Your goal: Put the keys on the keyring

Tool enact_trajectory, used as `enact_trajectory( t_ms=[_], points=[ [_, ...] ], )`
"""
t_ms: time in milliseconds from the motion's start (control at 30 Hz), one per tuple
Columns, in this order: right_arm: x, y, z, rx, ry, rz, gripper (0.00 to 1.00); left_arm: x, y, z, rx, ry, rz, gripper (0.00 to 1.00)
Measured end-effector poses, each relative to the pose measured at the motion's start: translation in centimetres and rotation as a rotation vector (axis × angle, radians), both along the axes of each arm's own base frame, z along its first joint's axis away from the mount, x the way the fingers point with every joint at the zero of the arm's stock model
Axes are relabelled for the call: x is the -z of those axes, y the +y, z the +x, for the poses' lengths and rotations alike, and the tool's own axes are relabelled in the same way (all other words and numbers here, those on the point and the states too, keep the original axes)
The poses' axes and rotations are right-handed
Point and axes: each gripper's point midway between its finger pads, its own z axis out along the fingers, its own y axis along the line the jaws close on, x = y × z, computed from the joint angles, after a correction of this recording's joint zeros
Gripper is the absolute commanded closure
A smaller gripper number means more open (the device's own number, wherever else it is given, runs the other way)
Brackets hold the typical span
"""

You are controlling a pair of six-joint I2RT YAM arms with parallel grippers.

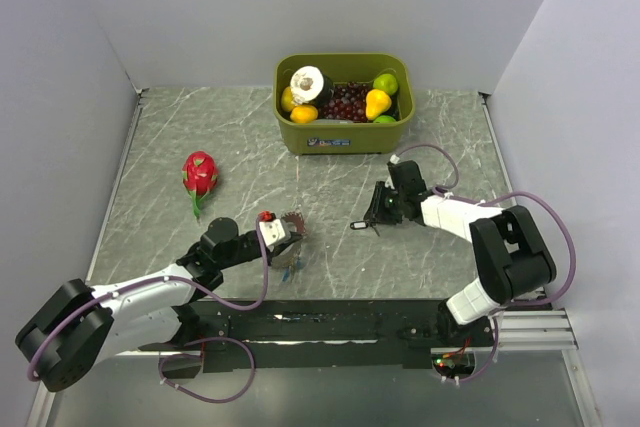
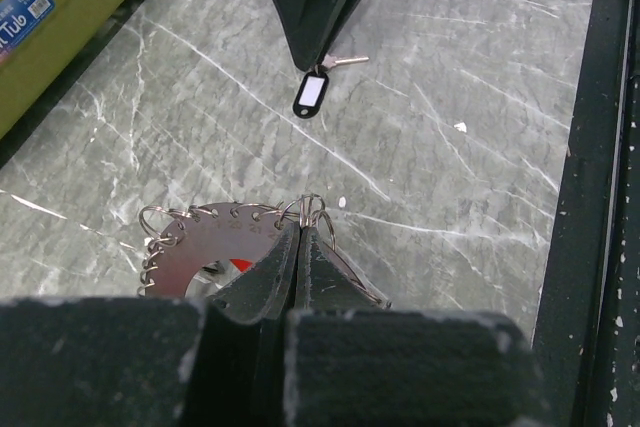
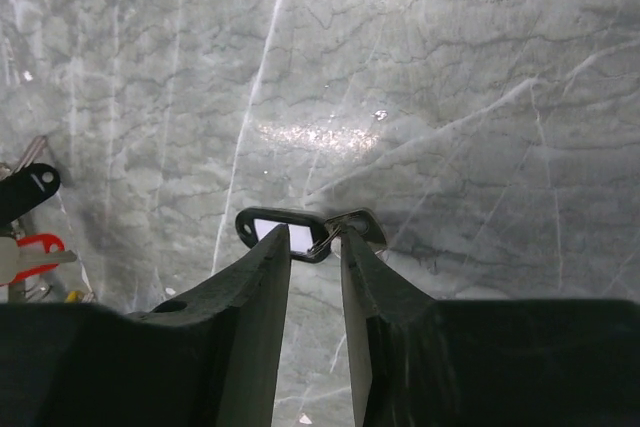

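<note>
Right wrist: black-tagged key (image 3: pixel 268 229) at fingertips of right hand (image 3: pixel 315 247)

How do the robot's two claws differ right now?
The left claw is pinched shut; the right claw stands slightly open. The left claw grips the grey metal keyring with small loops round its rim; the right claw only straddles a black plastic key tag with a white window, lying on the grey marbled table. Both are black with two fingers.
</note>
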Motion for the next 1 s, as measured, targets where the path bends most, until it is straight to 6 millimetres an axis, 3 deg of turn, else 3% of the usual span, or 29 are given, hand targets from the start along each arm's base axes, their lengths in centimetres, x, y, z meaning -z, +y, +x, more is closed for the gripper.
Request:
enact_trajectory(
  t_ms=[133, 400, 700, 833, 1000],
  points=[
    [0.4, 0.1, 0.3, -0.002, 0.012, -0.005, 0.71, 0.1, 0.0, -0.1, 0.006, 0.000, 0.004, 0.99],
    [0.3, 0.2, 0.7, -0.010, 0.001, -0.007, 0.99, 0.3, 0.0, -0.2, 0.010, 0.005, 0.012, 0.99],
    [0.2, 0.2, 0.7, -0.021, -0.005, -0.013, 1.00, 0.3, 0.0, -0.1, 0.010, 0.007, 0.014, 0.99],
    [-0.7, 0.1, 0.9, -0.036, -0.038, -0.013, 1.00, 0.3, 0.0, -0.1, 0.009, 0.007, 0.014, 0.99],
    [-1.5, 0.2, 1.0, -0.059, -0.072, -0.016, 0.64, 0.3, -0.1, -0.1, 0.011, 0.013, 0.019, 0.99]
  ],
)
